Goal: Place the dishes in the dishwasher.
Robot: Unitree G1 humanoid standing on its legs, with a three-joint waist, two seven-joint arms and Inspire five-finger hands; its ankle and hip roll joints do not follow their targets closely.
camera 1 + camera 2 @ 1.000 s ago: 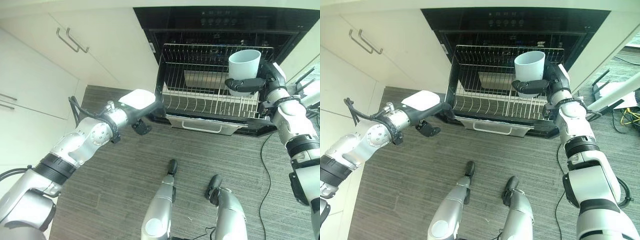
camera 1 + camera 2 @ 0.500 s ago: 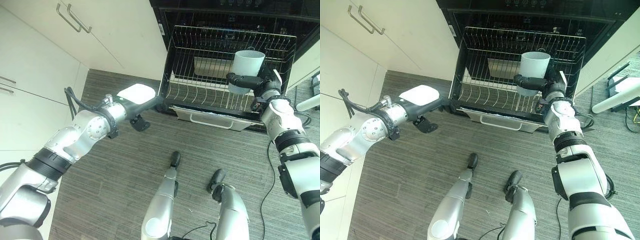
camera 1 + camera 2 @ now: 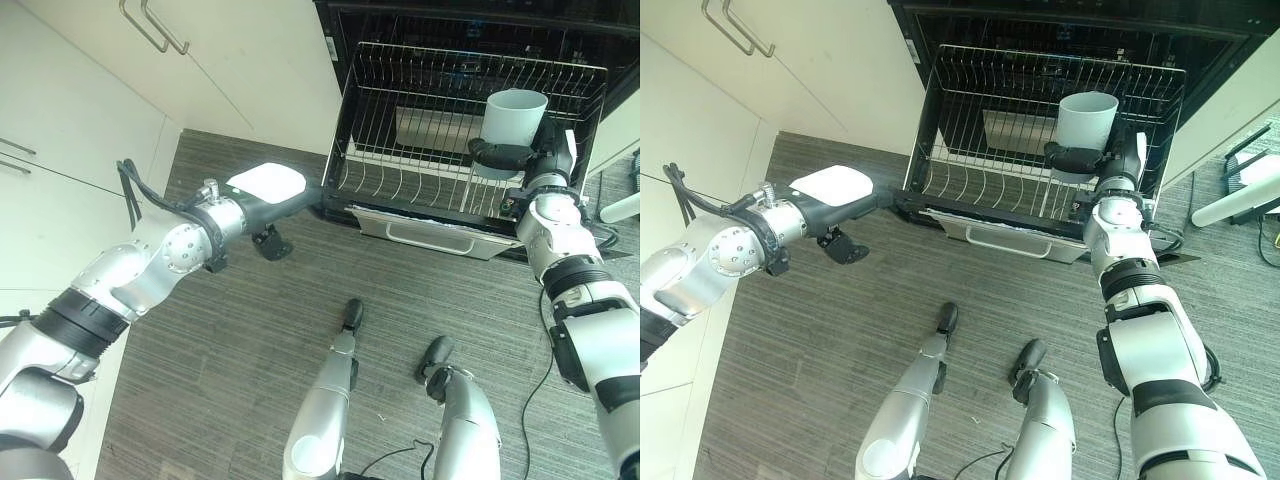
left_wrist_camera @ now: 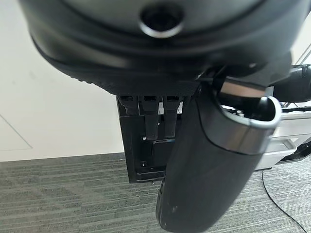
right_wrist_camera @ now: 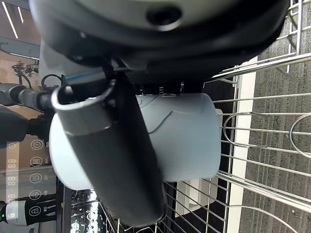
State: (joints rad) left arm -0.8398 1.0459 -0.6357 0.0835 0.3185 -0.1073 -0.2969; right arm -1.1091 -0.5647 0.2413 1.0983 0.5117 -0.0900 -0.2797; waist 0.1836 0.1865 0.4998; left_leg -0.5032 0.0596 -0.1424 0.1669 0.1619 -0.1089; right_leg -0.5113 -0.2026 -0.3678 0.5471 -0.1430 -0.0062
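A pale blue cup [image 3: 516,112] is held upright over the right side of the pulled-out wire rack [image 3: 470,58] of the dishwasher [image 3: 940,20]. My right hand [image 3: 503,155] is shut on it, fingers and thumb curled round its lower half [image 5: 180,131]. My left hand [image 3: 268,188] reaches to the rack's front left corner [image 4: 146,160]. Its fingers [image 4: 151,116] are straight and touch that black corner, and the thumb hangs below.
White cabinets with bar handles [image 3: 155,25] stand to the left of the dishwasher. A light panel with a handle [image 3: 430,232] juts out under the rack's front. A pale rectangular piece [image 3: 425,125] lies in the rack's middle. Grey striped carpet [image 3: 220,330] lies in front.
The camera has shifted, so the dishwasher sits further right and higher in the picture. My left hand stays at the rack's corner, my right hand has moved down toward the rack, and the cup stays in my right hand.
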